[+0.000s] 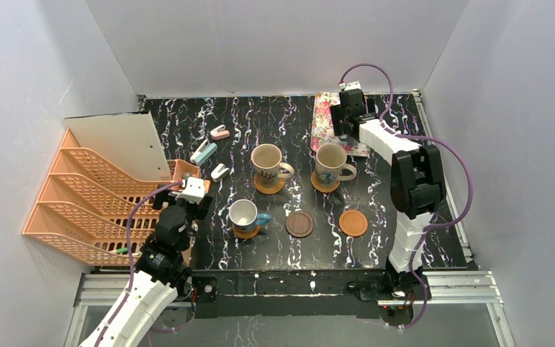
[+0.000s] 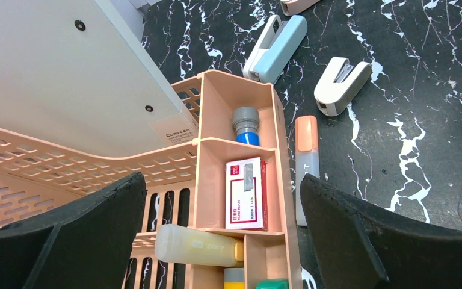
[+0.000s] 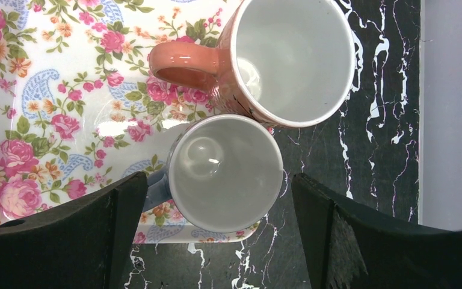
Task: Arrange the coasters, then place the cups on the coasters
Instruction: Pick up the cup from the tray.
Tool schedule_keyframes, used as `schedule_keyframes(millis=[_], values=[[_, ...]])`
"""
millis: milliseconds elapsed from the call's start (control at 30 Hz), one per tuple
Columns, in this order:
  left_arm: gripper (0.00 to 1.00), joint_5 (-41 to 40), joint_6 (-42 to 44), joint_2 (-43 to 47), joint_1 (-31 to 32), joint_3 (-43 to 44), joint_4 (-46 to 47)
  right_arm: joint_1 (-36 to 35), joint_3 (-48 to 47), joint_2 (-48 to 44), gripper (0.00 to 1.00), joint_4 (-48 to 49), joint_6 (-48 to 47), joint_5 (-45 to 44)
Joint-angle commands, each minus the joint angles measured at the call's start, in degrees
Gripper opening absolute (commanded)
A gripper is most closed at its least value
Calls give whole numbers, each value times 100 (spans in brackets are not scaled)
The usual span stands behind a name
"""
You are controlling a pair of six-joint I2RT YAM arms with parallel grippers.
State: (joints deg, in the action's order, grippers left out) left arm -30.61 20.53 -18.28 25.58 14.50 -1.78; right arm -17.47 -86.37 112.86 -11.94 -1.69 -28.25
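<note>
Right jaws are spread wide and grip nothing. They hang over the floral tray [image 3: 48,120] at the far right of the surface [image 1: 282,123]. Two cups stand on the tray.
- Blue-handled cup [image 3: 225,174]: directly between the fingers [image 3: 78,235] in the wrist view.
- Salmon-handled cup [image 3: 295,54]: just behind it. Walls touch or nearly touch; cannot tell which.

Left jaws are also open and empty, over the orange organiser [image 2: 200,139].

Elsewhere a beige cup [image 1: 267,163], a second beige cup [image 1: 330,163] and a small cup [image 1: 244,215] each sit on a coaster. The dark brown coaster [image 1: 299,224] and the orange-brown coaster [image 1: 353,223] lie bare toward the near edge.

Judgement: the step in hand is lifting the blue-handled cup for a bare coaster. Its handle points toward one finger, so closing as aligned would likely catch the handle and twist the cup.
- Turn the wrist so the pads meet plain wall, or pinch the rim away from the handle.
- Descend straight and close slowly.
- Lift vertically before travelling, so the neighbour is not nudged and the tray is not dragged.
- The orange-brown coaster looks the easier reach. Set the cup down centred.
</note>
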Motion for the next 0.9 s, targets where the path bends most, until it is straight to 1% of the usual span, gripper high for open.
schedule_keyframes(millis=[0,167,333,500,733,867], values=[[98,-12,-34,11,-27,-35,29,23,-81,-62,98,95,-100,-54],[98,-15,-23,-4,-27,-44,65,18,-109,-14,98,108,-78,-35],[98,-19,-32,-2,-27,-44,65,17,-87,-152,98,321,-6,136],[98,-32,-26,-1,-27,-44,65,18,-94,-127,98,432,-29,-25],[98,-33,-33,-10,-27,-44,68,16,-257,216,98,322,-126,-272],[98,-32,-23,-21,-27,-45,73,16,-255,255,98,279,-159,-280]])
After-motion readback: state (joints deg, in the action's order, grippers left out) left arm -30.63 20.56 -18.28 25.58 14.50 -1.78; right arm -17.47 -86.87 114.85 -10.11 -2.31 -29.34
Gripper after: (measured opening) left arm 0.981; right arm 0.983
